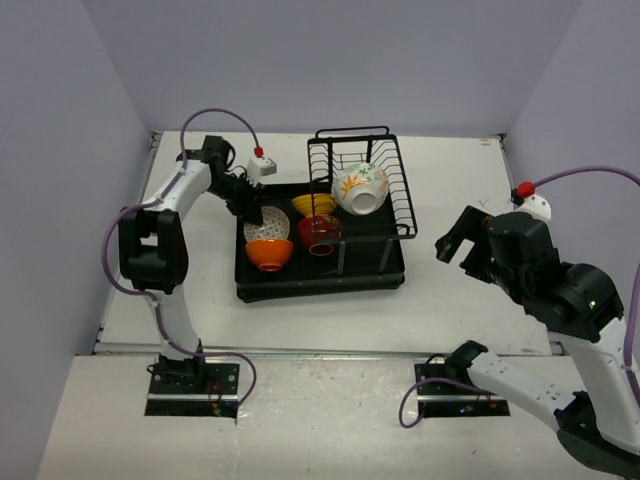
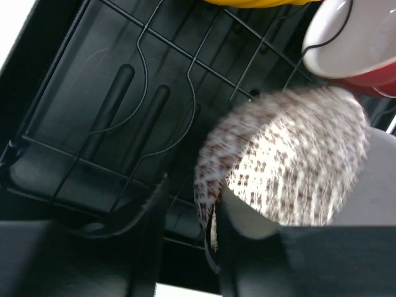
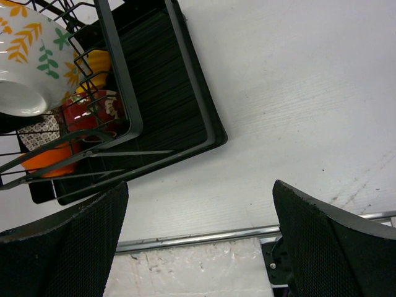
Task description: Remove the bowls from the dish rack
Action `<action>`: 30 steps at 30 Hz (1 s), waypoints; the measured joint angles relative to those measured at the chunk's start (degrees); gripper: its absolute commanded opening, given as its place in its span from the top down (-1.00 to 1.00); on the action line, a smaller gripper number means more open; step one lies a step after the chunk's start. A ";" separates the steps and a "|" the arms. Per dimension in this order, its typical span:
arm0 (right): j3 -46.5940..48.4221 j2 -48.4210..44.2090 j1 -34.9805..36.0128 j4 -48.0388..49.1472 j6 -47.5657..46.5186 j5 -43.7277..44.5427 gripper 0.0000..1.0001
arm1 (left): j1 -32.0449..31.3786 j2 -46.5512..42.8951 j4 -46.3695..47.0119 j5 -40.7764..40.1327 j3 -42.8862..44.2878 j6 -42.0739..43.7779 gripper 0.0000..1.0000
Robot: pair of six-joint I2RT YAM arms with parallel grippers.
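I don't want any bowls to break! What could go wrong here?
The left gripper has only the thin edge of the patterned bowl between its jaws, so the bowl might slip out. The red bowl and orange bowl sit close beside it and could get bumped when it lifts.

We counted five bowls [image 1: 269, 254] [image 1: 319, 234] [image 1: 313, 204] [image 1: 267, 228] [image 1: 361, 187], one rack [image 1: 372, 264], two arms [image 1: 150, 245] [image 1: 560, 290], two end effectors [image 1: 252, 213] [image 1: 458, 240], and one tabletop [image 1: 450, 170].

Open table [image 1: 440, 300] lies right of the dish rack [image 1: 320, 291]; wire basket [image 1: 400, 200] bars fence the flowered bowl [image 1: 360, 187].
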 measured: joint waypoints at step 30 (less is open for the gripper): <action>-0.04 -0.83 0.00 -0.37 0.63 0.02 -0.98 | 0.24 -7.61 8.09 -1.05 13.09 -13.07 1.00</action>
